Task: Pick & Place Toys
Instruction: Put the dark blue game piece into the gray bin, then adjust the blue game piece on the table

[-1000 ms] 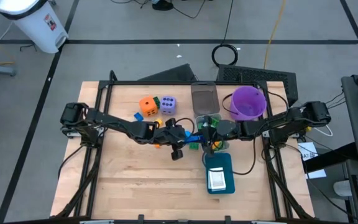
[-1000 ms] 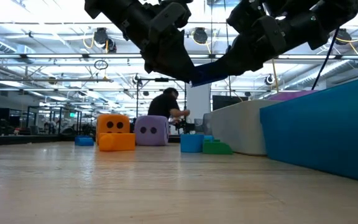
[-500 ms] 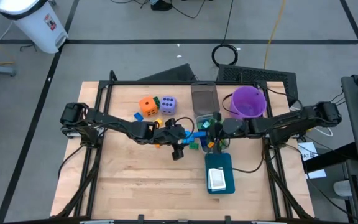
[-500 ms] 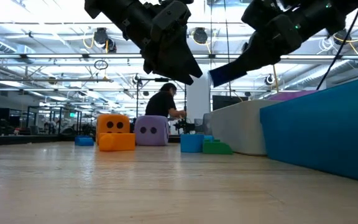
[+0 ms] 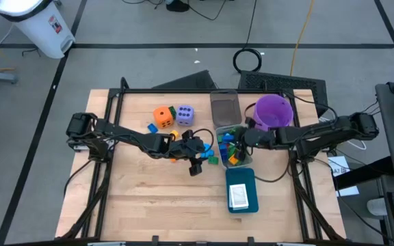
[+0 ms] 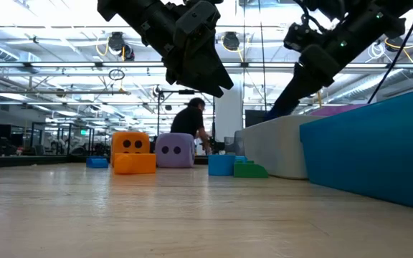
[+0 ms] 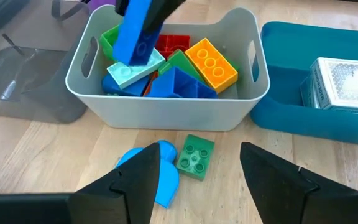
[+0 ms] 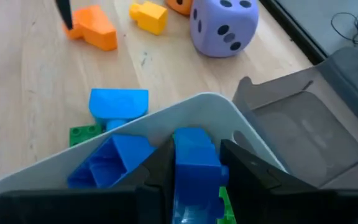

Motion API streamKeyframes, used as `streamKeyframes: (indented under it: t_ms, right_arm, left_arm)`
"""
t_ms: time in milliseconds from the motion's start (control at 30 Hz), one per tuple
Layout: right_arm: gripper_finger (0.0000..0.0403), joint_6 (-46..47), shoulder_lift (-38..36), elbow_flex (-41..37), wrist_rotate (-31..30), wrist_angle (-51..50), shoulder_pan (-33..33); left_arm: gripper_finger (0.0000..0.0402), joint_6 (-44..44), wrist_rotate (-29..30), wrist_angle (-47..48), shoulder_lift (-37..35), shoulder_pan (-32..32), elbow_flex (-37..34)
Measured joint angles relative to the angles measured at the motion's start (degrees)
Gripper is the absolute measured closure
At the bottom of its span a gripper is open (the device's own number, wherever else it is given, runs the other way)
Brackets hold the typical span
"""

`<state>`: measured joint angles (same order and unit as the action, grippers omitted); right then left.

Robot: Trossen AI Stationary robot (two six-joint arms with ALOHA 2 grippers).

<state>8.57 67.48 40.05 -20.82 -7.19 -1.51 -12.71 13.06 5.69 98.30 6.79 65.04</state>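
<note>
Right wrist view: right gripper (image 8: pixel 194 163) grasping blue block (image 8: pixel 194 171) over grey bin (image 7: pixel 166 109).
Drop it well inside rim; left gripper (image 7: pixel 197 171) released, waits nearby.

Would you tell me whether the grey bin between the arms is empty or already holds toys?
It holds toys. The grey bin contains blue, green, red and orange blocks, and the right tool lowers another blue block into it.
</note>
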Motion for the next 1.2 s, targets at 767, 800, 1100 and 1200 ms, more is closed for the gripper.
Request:
streamKeyframes:
  t_ms: [767,800,1100,1200]
  right_arm:
    - [0.0179,-0.2,0.6,0.0,0.1,5.7,0.4]
    - [0.0176,-0.2,0.6,0.0,0.1,5.7,0.4]
    - [0.018,-0.3,0.6,0.0,0.1,5.7,0.4]
    - [0.018,-0.3,0.6,0.0,0.1,5.7,0.4]
  left_arm:
    - [0.0172,0.0,2.1,-0.4,0.0,0.0,0.0]
    - [0.0172,-0.1,3.0,-0.4,0.0,0.0,0.0]
    - [0.0172,-0.4,3.7,-0.4,0.0,-0.1,0.0]
    - [0.0172,0.8,3.7,-2.5,1.5,-0.3,0.0]
